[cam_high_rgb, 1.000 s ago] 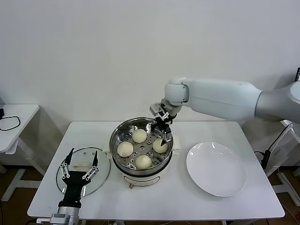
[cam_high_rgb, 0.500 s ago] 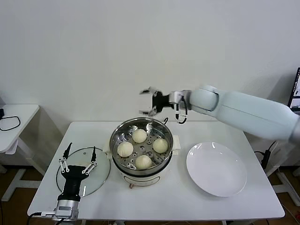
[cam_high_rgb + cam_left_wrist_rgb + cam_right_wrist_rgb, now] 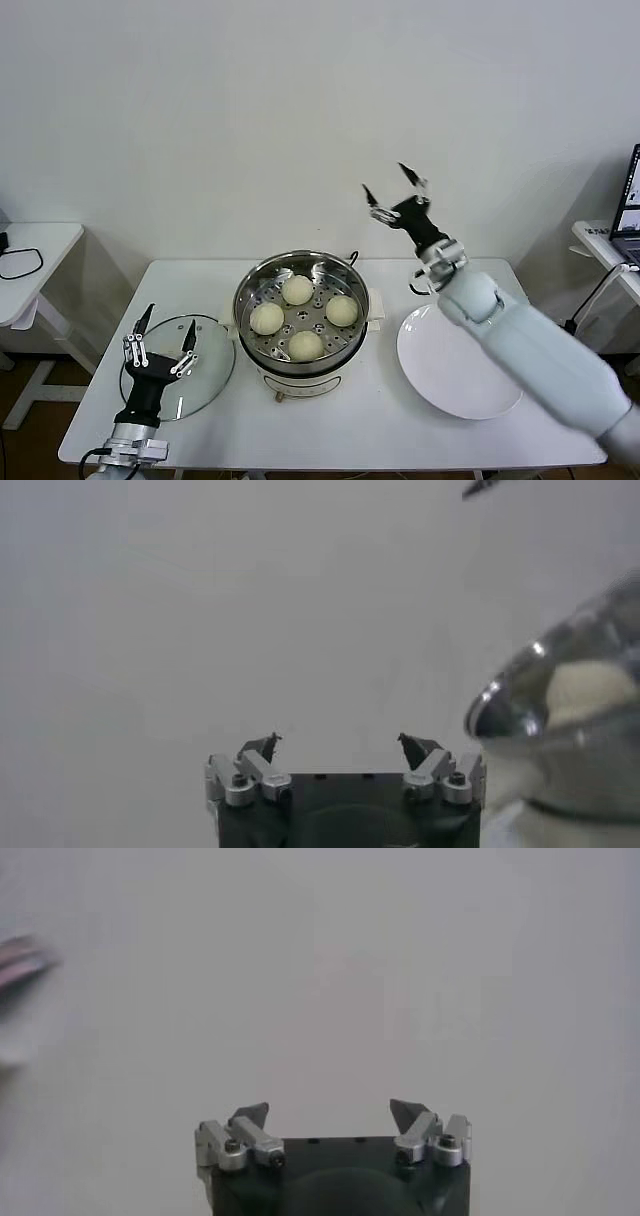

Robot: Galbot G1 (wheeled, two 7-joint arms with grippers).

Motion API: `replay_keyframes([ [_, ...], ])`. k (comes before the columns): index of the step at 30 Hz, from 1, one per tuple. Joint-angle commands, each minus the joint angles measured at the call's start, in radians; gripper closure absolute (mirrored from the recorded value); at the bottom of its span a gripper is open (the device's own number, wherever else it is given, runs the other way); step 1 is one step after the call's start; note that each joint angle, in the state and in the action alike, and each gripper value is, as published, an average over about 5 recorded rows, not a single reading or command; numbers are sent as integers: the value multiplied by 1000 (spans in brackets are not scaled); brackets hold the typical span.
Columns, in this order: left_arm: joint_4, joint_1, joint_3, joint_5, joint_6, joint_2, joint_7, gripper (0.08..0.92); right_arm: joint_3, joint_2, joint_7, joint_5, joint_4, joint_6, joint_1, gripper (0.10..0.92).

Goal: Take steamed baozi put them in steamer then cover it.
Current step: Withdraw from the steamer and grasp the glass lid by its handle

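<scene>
White wall stands behind a white tabletop (image 3: pixel 200 420), and the steamer (image 3: pixel 302 312) sits near its middle; everything else is placed from it. All four steamed baozi (image 3: pixel 298 290) lie inside the steamer on its perforated tray, spaced apart, so the loading part of the task looks finished. What remains is the covering. The cover (image 3: pixel 178 365) lies flat on the tabletop just beside the steamer on the robot's left, its cream handle upward. A white plate (image 3: pixel 462 362) lies on the steamer's other side with nothing on it.

The left hand (image 3: pixel 158 344) hovers over the cover with its fingers spread wide and nothing between them; the left wrist view shows the same open fingers and the steamer's shiny wall close by. The right hand (image 3: pixel 395 196) is raised well above and behind the steamer, toward the plate's side, fingers fully apart and holding nothing.

The next move, as I judge it, belongs to the left hand: settle down over the cover's handle, close on it, lift the lid level and carry it across onto the steamer's rim without knocking the buns.

A second earlier the right hand was low inside the steamer at the bun nearest the plate; it has since swung up and away. The left hand has shifted slightly forward and to the left over the cover.
</scene>
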Motion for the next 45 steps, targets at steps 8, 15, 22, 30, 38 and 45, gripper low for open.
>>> replay_keyframes([
  [8,347,-16,-94,662,-113,34,-99,177,522,225,1,-121,10,126,-602,203],
  [15,424,-52,-84,679,-113,26,-153,177,516,258,-14,-149,11,116,-597,203],
  [22,494,-134,-70,682,-95,27,-183,177,512,278,-30,-154,10,108,-606,203],
  [30,532,-216,-62,687,-53,32,-189,177,516,286,-38,-159,9,109,-625,203],
  [38,566,-273,-37,692,-29,39,-179,177,525,291,-40,-168,12,112,-634,203],
  [45,579,-306,-19,699,-19,34,-169,177,533,291,-39,-177,18,111,-641,203],
])
